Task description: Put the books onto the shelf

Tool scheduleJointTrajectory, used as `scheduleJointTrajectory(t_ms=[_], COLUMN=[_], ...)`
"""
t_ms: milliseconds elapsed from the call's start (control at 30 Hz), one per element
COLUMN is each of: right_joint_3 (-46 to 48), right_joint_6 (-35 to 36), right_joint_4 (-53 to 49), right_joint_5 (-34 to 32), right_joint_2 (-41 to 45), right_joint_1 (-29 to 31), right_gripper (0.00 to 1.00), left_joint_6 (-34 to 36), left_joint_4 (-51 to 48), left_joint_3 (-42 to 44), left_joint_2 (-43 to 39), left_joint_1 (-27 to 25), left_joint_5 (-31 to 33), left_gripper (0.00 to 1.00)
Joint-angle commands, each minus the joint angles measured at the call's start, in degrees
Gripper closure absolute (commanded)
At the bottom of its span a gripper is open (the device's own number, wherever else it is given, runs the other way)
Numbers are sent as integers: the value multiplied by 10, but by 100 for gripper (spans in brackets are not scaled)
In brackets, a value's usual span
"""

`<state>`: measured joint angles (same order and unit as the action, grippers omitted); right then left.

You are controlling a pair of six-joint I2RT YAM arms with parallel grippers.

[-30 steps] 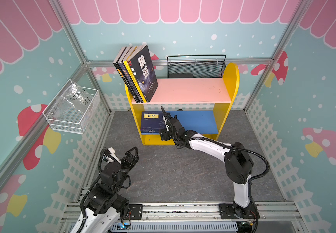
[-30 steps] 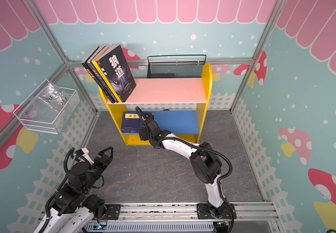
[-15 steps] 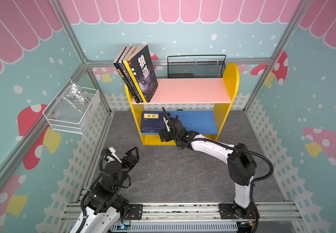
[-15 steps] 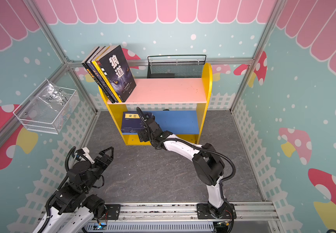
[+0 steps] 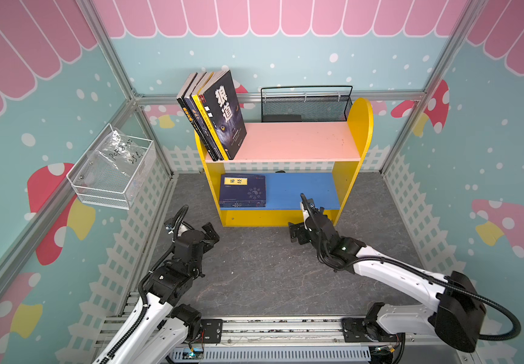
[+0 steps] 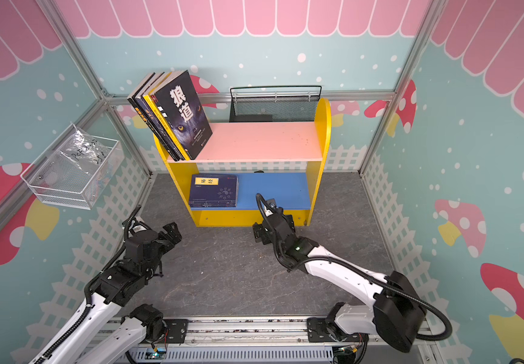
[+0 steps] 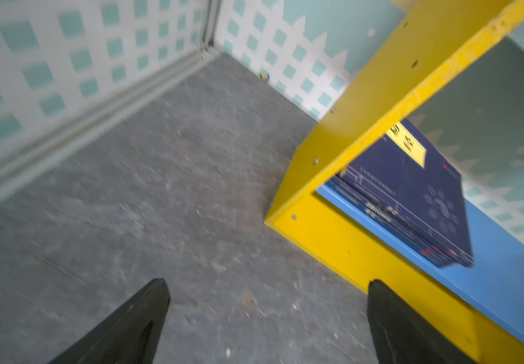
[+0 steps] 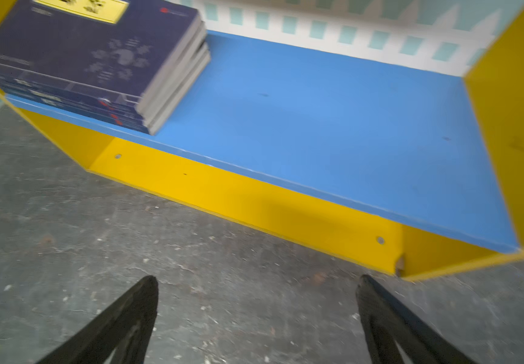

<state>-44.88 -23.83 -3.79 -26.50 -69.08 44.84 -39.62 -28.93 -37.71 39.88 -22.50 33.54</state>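
Note:
The shelf (image 5: 361, 132) (image 6: 320, 132) stands at the back of the grey floor, with a pink upper board and a blue lower board (image 8: 317, 126). Several books (image 5: 223, 113) (image 6: 180, 113) lean upright at the left end of the pink board. A flat stack of navy books (image 5: 243, 190) (image 6: 213, 190) (image 7: 412, 189) (image 8: 90, 56) lies at the left of the blue board. My right gripper (image 5: 309, 222) (image 8: 257, 283) is open and empty over the floor, just in front of the shelf's right half. My left gripper (image 5: 199, 228) (image 7: 267, 290) is open and empty, near the shelf's front left corner.
A black wire mesh basket (image 5: 305, 105) sits behind the shelf's top. A white wire basket (image 5: 112, 170) holding a plastic bag hangs on the left wall. Walls with a white fence pattern close in the grey floor (image 5: 254, 268) on three sides.
My right gripper has drawn back from beside the navy stack on the blue board, moving right and toward the front, and opened wider. The left gripper opened a little more.

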Motion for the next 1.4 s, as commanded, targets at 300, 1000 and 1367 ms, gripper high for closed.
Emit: scheduleJointTrajectory(t_ms=[300, 1000, 1367], right_joint_3=[174, 386, 345], right_joint_6=[70, 221, 235], right_joint_4=[86, 746, 835], right_joint_5=[-113, 24, 148], right_joint_2=[139, -42, -194], right_joint_1=[-152, -386, -433], right_gripper=[0, 0, 0], left_joint_6=[311, 406, 365], left_joint_4=[554, 842, 837], left_joint_3=[217, 183, 159], left_joint_2=[119, 446, 500], left_joint_1=[35, 117, 181], left_joint_5=[163, -26, -108], left_gripper=[0, 0, 0])
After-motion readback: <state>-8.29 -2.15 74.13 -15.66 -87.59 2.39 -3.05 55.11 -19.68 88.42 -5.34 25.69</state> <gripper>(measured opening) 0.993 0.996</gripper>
